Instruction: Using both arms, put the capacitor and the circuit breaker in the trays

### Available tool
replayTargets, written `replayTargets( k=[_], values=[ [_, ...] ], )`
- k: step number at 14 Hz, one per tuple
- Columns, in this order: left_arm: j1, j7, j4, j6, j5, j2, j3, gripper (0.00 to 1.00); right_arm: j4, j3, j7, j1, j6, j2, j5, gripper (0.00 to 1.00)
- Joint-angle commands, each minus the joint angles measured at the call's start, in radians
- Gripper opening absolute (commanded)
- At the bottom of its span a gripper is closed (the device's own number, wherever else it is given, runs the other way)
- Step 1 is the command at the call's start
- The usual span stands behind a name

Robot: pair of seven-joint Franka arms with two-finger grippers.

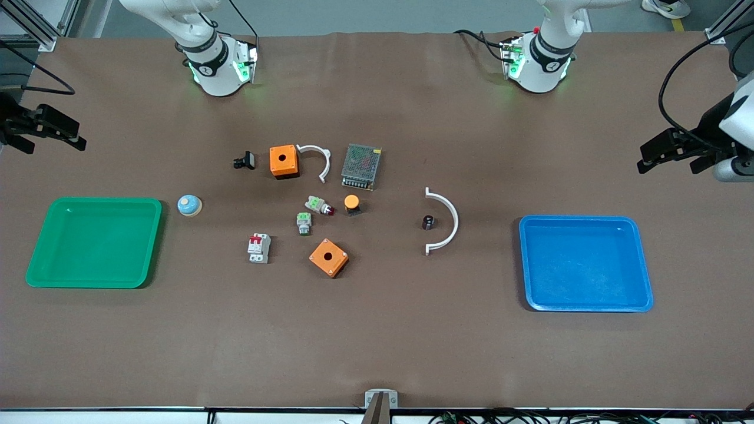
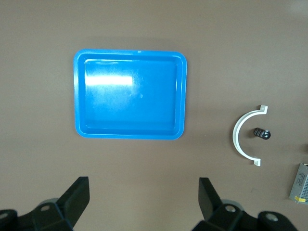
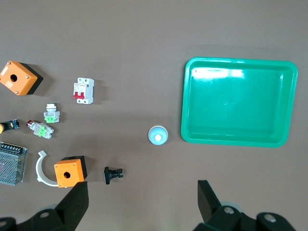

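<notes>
The capacitor (image 1: 428,222), a tiny black cylinder, lies on the brown table inside the curve of a white C-shaped clip (image 1: 447,221); it also shows in the left wrist view (image 2: 261,132). The circuit breaker (image 1: 258,247), white-grey with two red levers, lies nearer the right arm's end; it also shows in the right wrist view (image 3: 83,90). My left gripper (image 1: 668,166) is open and empty, high over the table edge by the blue tray (image 1: 586,306), fingers wide (image 2: 143,192). My right gripper (image 1: 56,146) is open and empty, high over the table by the green tray (image 1: 94,203), fingers wide (image 3: 143,195).
Around the breaker lie two orange boxes (image 1: 284,161) (image 1: 328,257), two grey-and-green push-buttons (image 1: 304,222), an orange-capped button (image 1: 351,204), a mesh power supply (image 1: 361,166), a second white clip (image 1: 318,160), a black bracket clip (image 1: 244,160) and a blue-white dome (image 1: 189,205).
</notes>
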Motion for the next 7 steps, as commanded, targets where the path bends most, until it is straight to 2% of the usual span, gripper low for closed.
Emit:
replayTargets(
  k=[1,4,7],
  values=[
    [0.001,-0.016,0.008,-0.014,0.000,0.066,-0.008,1.00,0.004,-0.007,-0.002,0.003,-0.007,-0.017,0.001,1.00],
    [-0.030,-0.076,0.011,0.000,-0.092,0.152,-0.020,1.00,0.014,-0.007,0.004,-0.005,0.005,0.064,0.000,1.00],
    [-0.151,-0.217,0.012,0.093,-0.094,0.252,-0.020,1.00,0.058,-0.010,-0.006,-0.005,0.017,0.175,-0.003,1.00]
  ],
)
